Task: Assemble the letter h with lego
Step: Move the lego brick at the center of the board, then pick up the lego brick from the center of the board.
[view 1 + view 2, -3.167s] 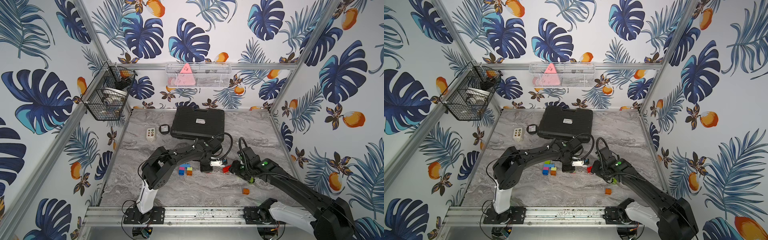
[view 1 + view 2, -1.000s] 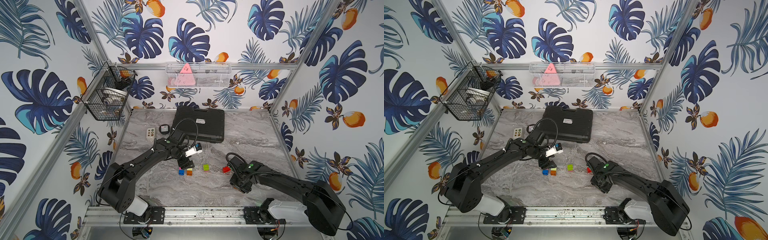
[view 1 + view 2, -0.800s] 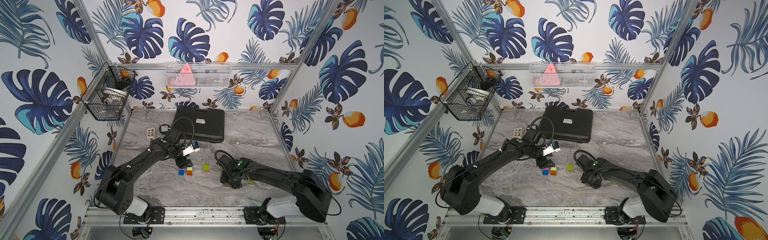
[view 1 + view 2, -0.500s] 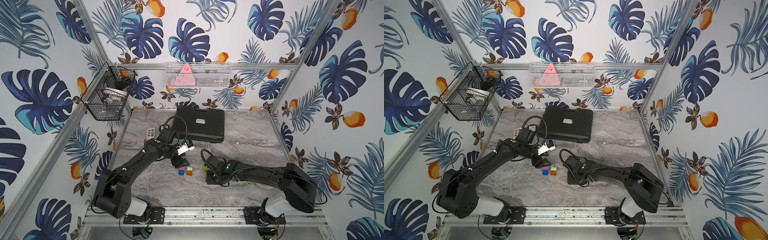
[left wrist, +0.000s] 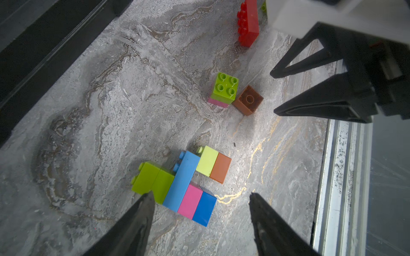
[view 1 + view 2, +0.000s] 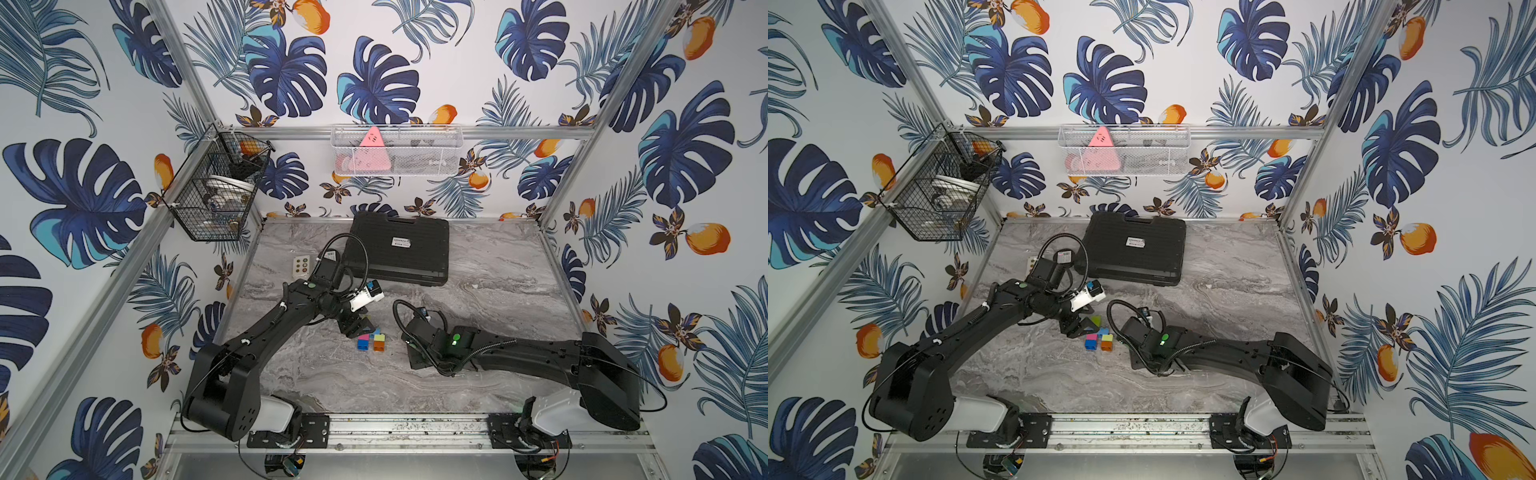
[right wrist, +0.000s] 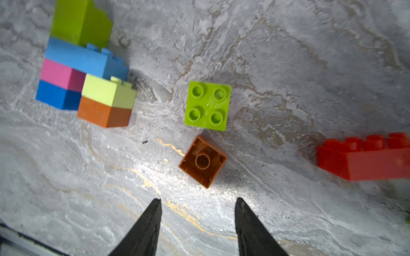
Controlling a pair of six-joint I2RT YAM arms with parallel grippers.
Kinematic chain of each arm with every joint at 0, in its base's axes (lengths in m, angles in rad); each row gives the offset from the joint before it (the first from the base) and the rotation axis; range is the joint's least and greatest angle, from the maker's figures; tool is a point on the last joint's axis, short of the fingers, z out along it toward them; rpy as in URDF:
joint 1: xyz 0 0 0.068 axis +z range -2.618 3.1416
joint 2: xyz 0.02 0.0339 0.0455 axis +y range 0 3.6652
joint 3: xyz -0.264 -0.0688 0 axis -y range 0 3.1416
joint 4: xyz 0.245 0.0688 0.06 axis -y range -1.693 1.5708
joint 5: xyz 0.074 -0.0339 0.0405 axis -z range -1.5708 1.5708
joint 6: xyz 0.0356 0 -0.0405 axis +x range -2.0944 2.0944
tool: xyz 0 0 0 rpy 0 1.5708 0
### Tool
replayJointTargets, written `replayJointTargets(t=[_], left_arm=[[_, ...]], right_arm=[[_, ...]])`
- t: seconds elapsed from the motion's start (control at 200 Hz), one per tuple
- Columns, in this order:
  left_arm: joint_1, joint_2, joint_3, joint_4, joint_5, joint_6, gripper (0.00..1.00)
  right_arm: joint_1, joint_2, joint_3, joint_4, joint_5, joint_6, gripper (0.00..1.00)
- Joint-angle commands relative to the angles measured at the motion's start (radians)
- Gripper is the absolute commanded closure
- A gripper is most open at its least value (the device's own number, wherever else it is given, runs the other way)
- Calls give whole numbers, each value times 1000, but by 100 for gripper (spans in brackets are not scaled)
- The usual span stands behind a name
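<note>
Left gripper (image 5: 201,196): jaws apart, gripping nothing. One tip is just beside the lime end of the lego assembly (image 5: 184,184), the other over bare marble.
Right gripper (image 7: 198,200): jaws apart and empty. The upturned orange brick (image 7: 203,161) lies just ahead of the tips, untouched.
Lego assembly: flat on the table (image 6: 498,270), mid-front between my two grippers. It is made of lime bricks, a long light-blue bar, a pink-and-blue leg and a lime-and-orange leg.
Loose bricks: a lime brick (image 7: 207,106), studs up on a pink one, sits just beside the orange brick. I cannot tell whether they touch. The red brick (image 7: 363,159) lies on its side, well apart.
Edges: the front rail (image 5: 339,155) runs near the right gripper. The black case (image 6: 399,249) lies close behind my left wrist.
Open room: there is bare marble between the assembly and the loose pair, and a wide bare stretch at back right.
</note>
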Motion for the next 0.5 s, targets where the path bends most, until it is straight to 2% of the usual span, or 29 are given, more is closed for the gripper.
replayJointTargets(t=[0.0, 0.085, 0.2, 0.346, 0.496], left_arm=[[14, 6, -3, 16, 21, -8, 27], [23, 12, -6, 23, 18, -14, 27], [35, 14, 0, 15, 19, -19, 27], [45, 4, -4, 22, 20, -23, 27], [52, -1, -7, 30, 23, -28, 27]], right_arm=[[2, 72, 88, -127, 51, 237, 42], [3, 144, 146, -162, 37, 364, 41], [2, 202, 176, -184, 60, 440, 41], [3, 229, 185, -230, 94, 457, 42], [-13, 230, 163, -161, 73, 442, 43]])
